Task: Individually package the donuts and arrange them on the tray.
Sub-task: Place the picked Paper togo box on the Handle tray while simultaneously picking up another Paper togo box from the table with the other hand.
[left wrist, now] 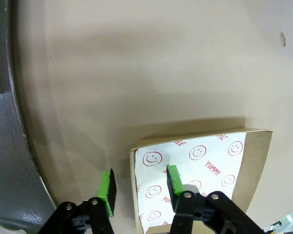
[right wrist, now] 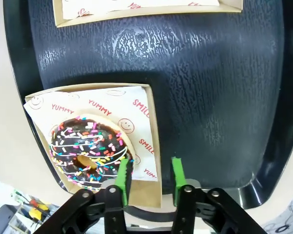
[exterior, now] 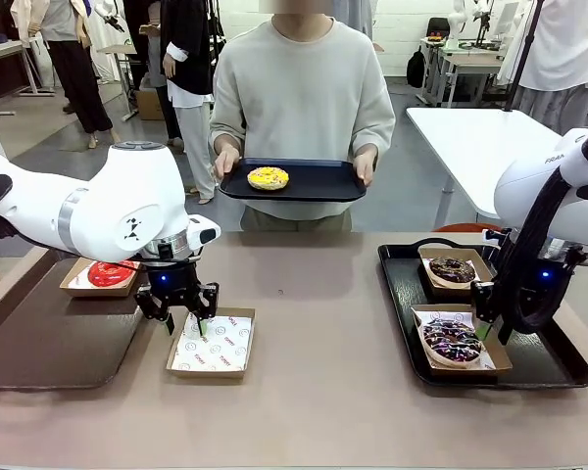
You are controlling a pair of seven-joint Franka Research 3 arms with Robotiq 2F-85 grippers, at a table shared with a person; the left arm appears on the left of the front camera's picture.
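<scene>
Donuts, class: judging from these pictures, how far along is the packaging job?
Done: two boxed donuts sit on the right tray. In hand: the left gripper straddles an empty box's wall. Left: the person's yellow donut.

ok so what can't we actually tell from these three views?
- Front view: the red donut is slightly covered by the left arm at its top edge.
- Front view: the left gripper straddles the empty box wall; contact is unclear.
- Right wrist view: the box with the drizzled donut runs under the right gripper at the bottom edge.
- Left wrist view: the empty box is cut off by the bottom edge.
</scene>
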